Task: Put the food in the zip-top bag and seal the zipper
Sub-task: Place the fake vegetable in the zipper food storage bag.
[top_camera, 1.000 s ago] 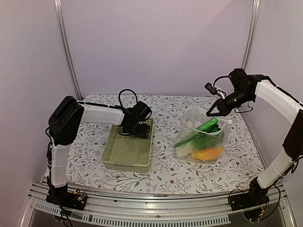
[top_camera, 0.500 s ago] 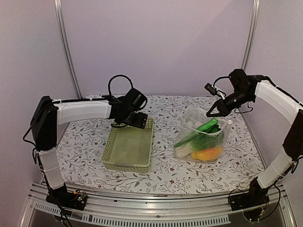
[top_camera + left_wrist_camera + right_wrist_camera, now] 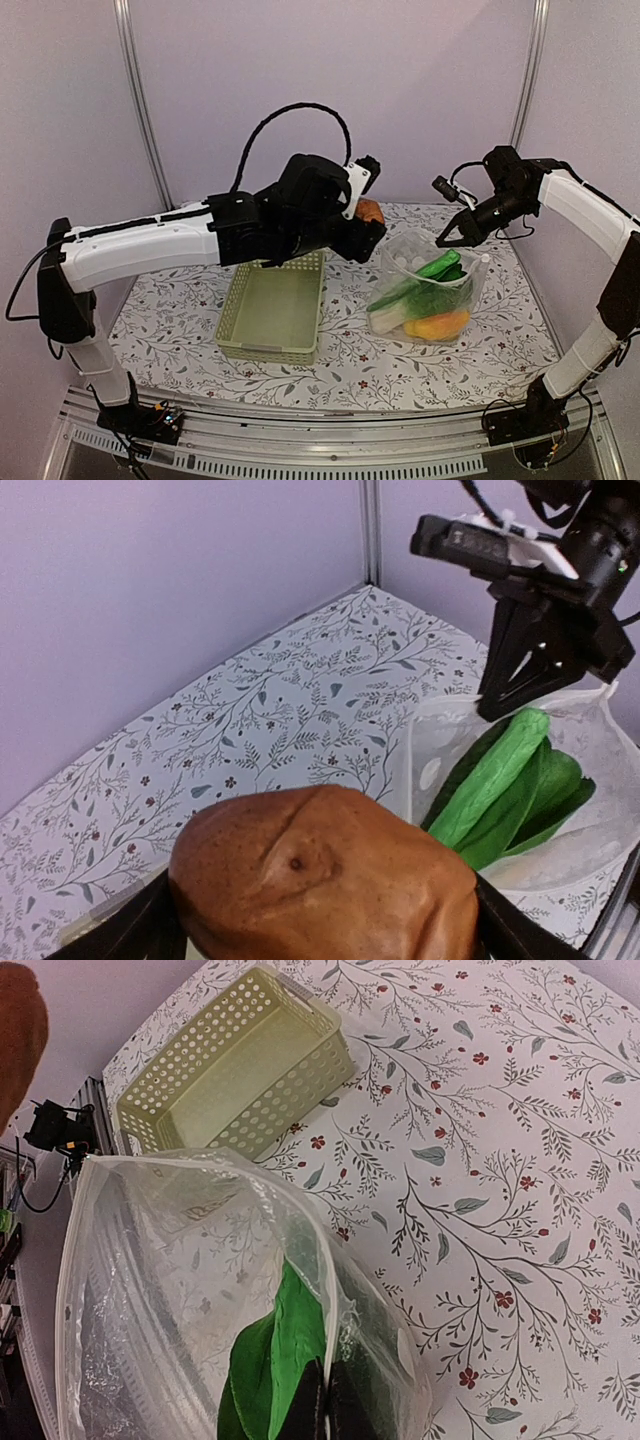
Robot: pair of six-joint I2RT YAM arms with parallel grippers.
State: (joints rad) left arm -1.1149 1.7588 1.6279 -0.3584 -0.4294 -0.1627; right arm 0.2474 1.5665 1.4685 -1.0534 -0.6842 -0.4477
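One reddish-brown toy potato (image 3: 320,875), grasped by the left gripper (image 3: 366,218), hangs just beside the zip-top bag (image 3: 400,258) near the tabletop's (image 3: 350,375) right edge, whose rim the clenched right gripper (image 3: 443,238) pinches open; next it likely needs lowering into the mouth, then release.

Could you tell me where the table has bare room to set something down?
Bare tablecloth: between the basket and the zip-top bag, along the near edge before both, left of the basket. Crowded at the bag's mouth: left gripper holding brown food, right gripper.
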